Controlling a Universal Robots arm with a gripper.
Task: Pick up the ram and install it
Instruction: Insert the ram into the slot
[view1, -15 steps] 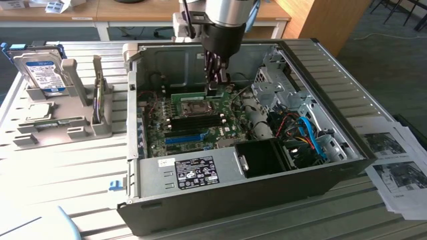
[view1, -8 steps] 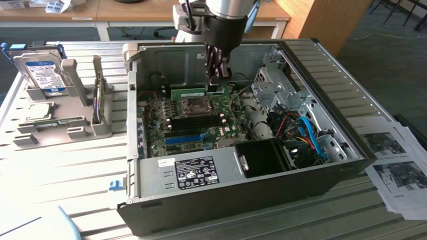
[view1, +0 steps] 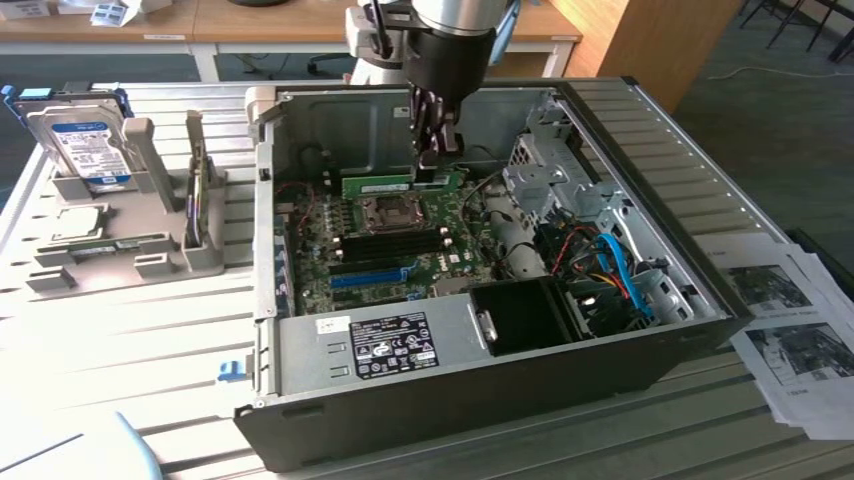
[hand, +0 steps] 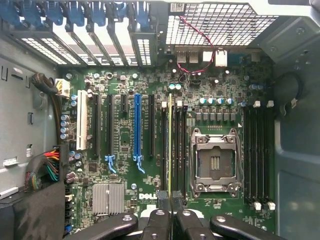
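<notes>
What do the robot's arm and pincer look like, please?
The arm ends in a silver-grey cylinder above a black housing, with a pale boxy module beside it. The pincer is black, with two slim, straight fingers on jointed links that have round silver pivots.

Tally of parts by kind
One open computer case (view1: 467, 410); one motherboard (hand: 125, 150); two rams (view1: 380, 185); one processor socket (hand: 215, 162); one long blue slot (hand: 137, 125); one finned heatsink (hand: 108, 198); one hard drive (view1: 83, 145)
</notes>
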